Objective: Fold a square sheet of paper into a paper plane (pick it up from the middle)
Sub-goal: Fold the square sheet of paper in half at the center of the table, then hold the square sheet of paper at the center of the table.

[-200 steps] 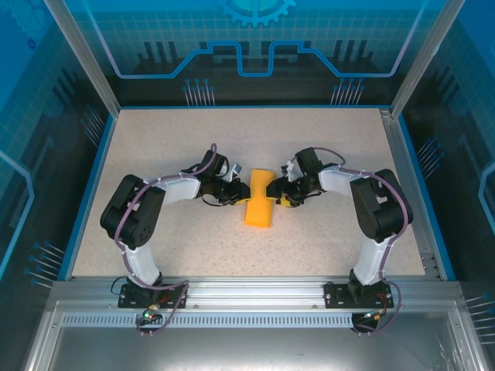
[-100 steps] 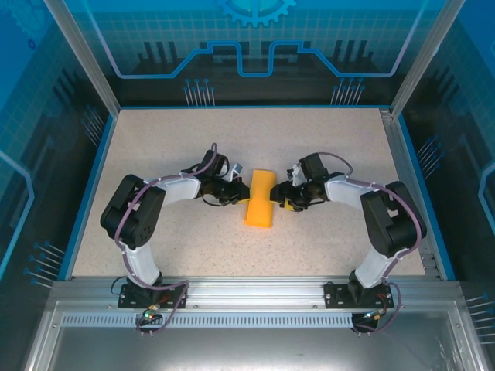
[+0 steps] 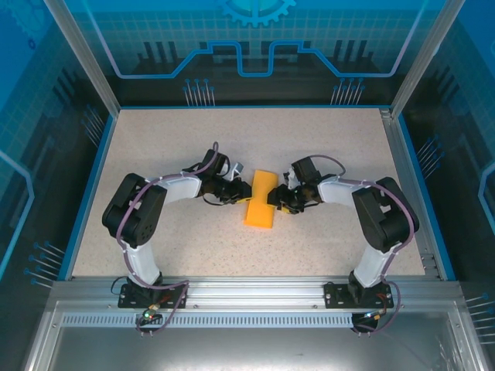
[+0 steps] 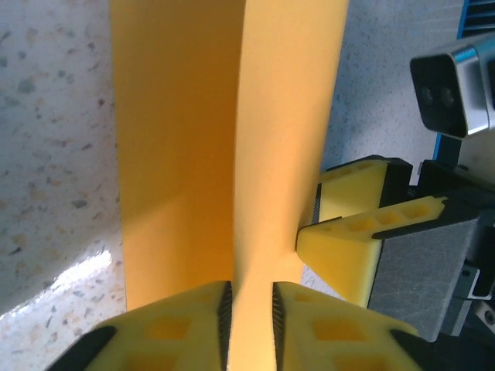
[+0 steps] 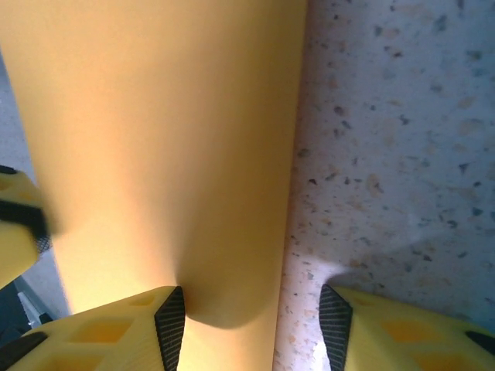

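Note:
The square sheet of paper [image 3: 261, 199] is orange-yellow and folded into a long narrow strip, lying mid-table. My left gripper [image 3: 241, 192] is at its left edge. In the left wrist view a raised flap of the paper [image 4: 286, 116] runs between the left gripper [image 4: 247, 290], whose jaws stand a narrow gap apart, the flap against one pad. My right gripper [image 3: 278, 197] is at the strip's right edge. Seen from the right wrist, the right gripper [image 5: 251, 301] is part open, one finger pressing into the paper [image 5: 170, 139], the other over bare table.
The speckled table [image 3: 193, 139] has free room on all sides of the strip. A blue rim and metal posts [image 3: 402, 154] bound it. The two grippers face each other closely across the strip.
The right gripper has moved in against the strip and narrowed. The left jaws have parted slightly. The strip's far end looks much the same as a second ago.

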